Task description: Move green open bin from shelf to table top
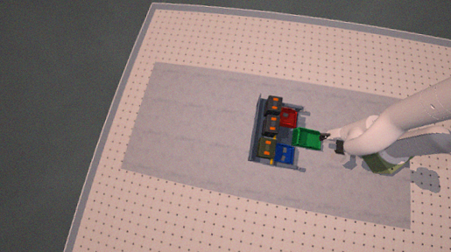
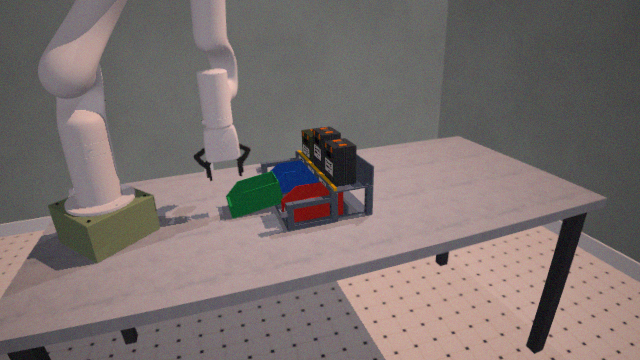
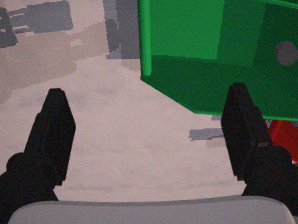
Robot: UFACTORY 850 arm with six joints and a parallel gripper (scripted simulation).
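At the left of the exterior view the white arm [image 2: 80,130] rose from an olive-green base block [image 2: 105,227] on the table top [image 2: 425,200]. Its gripper [image 2: 223,172] hung just left of and above the green bin [image 2: 254,195], fingers spread wide with nothing between them, not touching the bin. In the wrist view one dark finger [image 3: 52,132] stood over bare table and the other overlapped the bin's near edge.

The green bin sat drawn partway out from the front of the shelf [image 2: 350,192], tilted: its outer end dipped down toward the table while its inner end stayed raised at the rack, between the blue bin [image 2: 295,175] and the red bin [image 2: 312,202]. From above, its long axis [image 1: 307,138] ran straight out from the shelf toward the arm's base, its open front pointing at the gripper. Whether the low end touched the table cannot be told. A small grey round part [image 3: 286,52] lay inside it.

Further right, the blue and red bins rested in the shelf's lower tier, fronts outward. Three dark bins with orange marks [image 2: 332,152] stood in a row on the upper tier at the back.
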